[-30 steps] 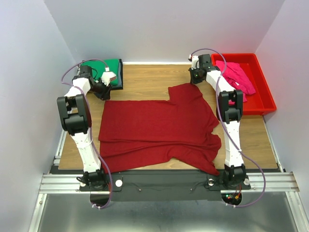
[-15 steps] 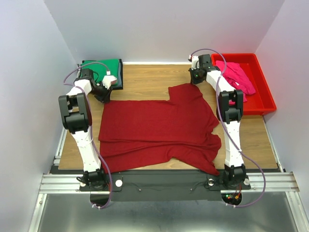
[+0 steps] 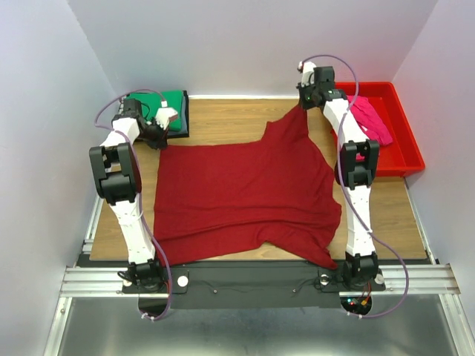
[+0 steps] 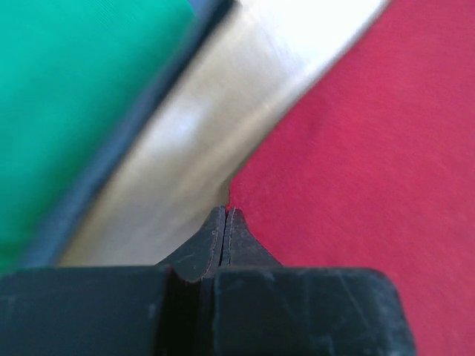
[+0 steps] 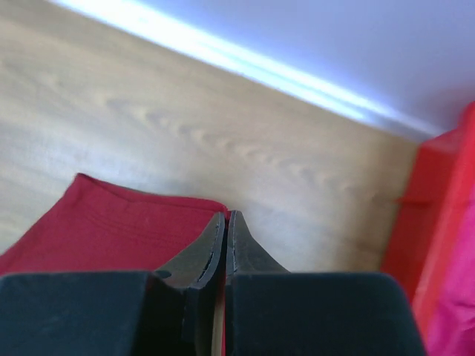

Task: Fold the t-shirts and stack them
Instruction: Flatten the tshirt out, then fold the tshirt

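The maroon t-shirt (image 3: pixel 245 196) lies spread over the middle of the table. My left gripper (image 3: pixel 160 143) sits at its far left corner, jaws pressed together on the cloth's tip (image 4: pixel 225 209). My right gripper (image 3: pixel 304 104) is shut on the far right corner and holds it raised toward the back wall, so the cloth stretches up to it; in the right wrist view red fabric (image 5: pixel 111 230) runs into the closed jaws (image 5: pixel 225 215). A folded green t-shirt (image 3: pixel 167 100) rests on a dark grey one (image 3: pixel 185 119) at the back left. The pink t-shirt (image 3: pixel 367 119) lies crumpled in the tray.
The red plastic tray (image 3: pixel 404 152) stands at the back right, close to the right arm. The green and grey stack (image 4: pixel 74 89) is just beyond my left gripper, with a strip of bare wood (image 4: pixel 208 126) between it and the maroon cloth.
The left gripper has closed on the shirt's far left corner. The right gripper has risen and moved back with its corner, pulling the folded-over layer open and taut.
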`<state>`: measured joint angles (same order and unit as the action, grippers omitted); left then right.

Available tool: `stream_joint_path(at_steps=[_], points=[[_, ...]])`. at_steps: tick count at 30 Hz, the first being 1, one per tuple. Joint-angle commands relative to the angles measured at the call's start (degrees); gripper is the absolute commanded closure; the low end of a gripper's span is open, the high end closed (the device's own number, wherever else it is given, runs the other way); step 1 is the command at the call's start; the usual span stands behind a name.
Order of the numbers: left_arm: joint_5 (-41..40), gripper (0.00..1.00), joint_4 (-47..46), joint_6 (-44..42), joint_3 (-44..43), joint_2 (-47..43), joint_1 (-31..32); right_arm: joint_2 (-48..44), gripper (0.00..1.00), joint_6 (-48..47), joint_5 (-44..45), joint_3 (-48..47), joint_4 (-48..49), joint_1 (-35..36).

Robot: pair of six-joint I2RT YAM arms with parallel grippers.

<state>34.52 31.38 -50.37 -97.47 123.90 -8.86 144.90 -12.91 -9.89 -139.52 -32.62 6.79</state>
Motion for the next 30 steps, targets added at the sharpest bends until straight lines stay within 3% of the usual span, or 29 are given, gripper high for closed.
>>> stream_joint_path(at_steps=[1,13,30], points=[[2.7,1.00,-0.7,2.4,-5.5,-4.4,-0.2,-2.3,1.00,-0.5,2.9,-2.8,8.1,-1.2],[4.1,1.00,-4.6,3.6,-8.1,-5.8,-0.3,-6.6,1.00,-1.1,2.9,-2.8,16.2,-1.5],[4.3,1.00,-6.7,-7.8,10.9,-19.3,-0.4,-33.8,0.99,-0.5,-3.1,32.7,16.2,-1.5]])
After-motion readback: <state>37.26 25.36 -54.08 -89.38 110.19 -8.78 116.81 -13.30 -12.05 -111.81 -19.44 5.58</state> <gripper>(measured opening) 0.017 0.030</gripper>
